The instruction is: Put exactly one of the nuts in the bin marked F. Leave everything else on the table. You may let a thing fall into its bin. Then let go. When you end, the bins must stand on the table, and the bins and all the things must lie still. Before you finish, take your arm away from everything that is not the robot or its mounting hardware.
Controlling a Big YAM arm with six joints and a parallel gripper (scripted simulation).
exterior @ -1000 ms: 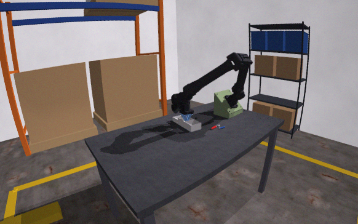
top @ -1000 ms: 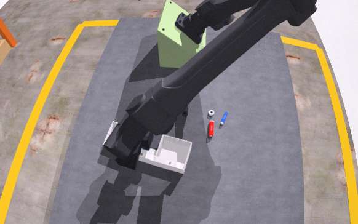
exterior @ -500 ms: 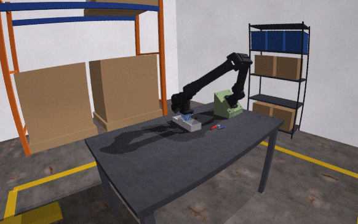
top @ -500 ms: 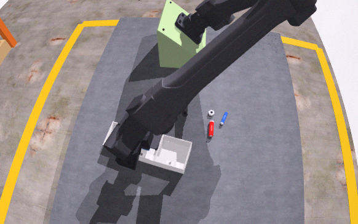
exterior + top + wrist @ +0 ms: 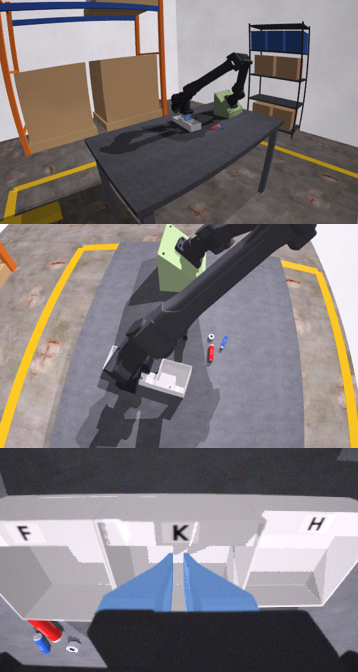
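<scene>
My gripper (image 5: 186,119) (image 5: 178,559) is shut, with only a narrow gap between its blue fingertips. It is over the middle bin, marked K (image 5: 175,507). The bin marked F (image 5: 172,391) (image 5: 22,565) is beside it and looks empty. A silver-white nut (image 5: 211,337) (image 5: 218,126) (image 5: 72,646) lies on the table near the bins. A small dark round thing (image 5: 184,338), perhaps another nut, lies in shadow beside the arm; its kind is hard to tell. In the top view the arm hides the fingertips and most of bin K.
A red cylinder (image 5: 211,352) (image 5: 213,127) (image 5: 46,630) and a blue cylinder (image 5: 224,342) (image 5: 221,127) (image 5: 42,643) lie close to the silver nut. The bin marked H (image 5: 285,539) stands on the other side of K. The green arm base (image 5: 172,273) (image 5: 222,106) is at the table's far end.
</scene>
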